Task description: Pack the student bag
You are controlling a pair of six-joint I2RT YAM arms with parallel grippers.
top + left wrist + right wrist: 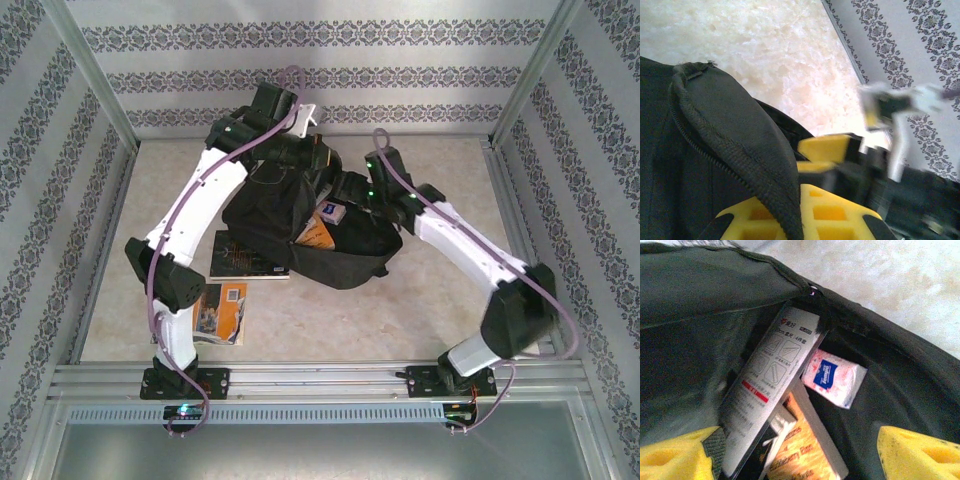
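The student bag (300,225), a large black soft fabric backpack, lies mid-worktop (400,310), nearer the far edge; the left claw (812,172) is clamped on its zippered rim; the right claw (800,457) stands wide and empty over the mouth. Already inside: a grey printed flat box (770,385), a pink-and-white tissue packet (832,377) and an orange-covered book (807,440); judged outstanding: a dark book (243,257) and an orange booklet (220,308) near the left edge.
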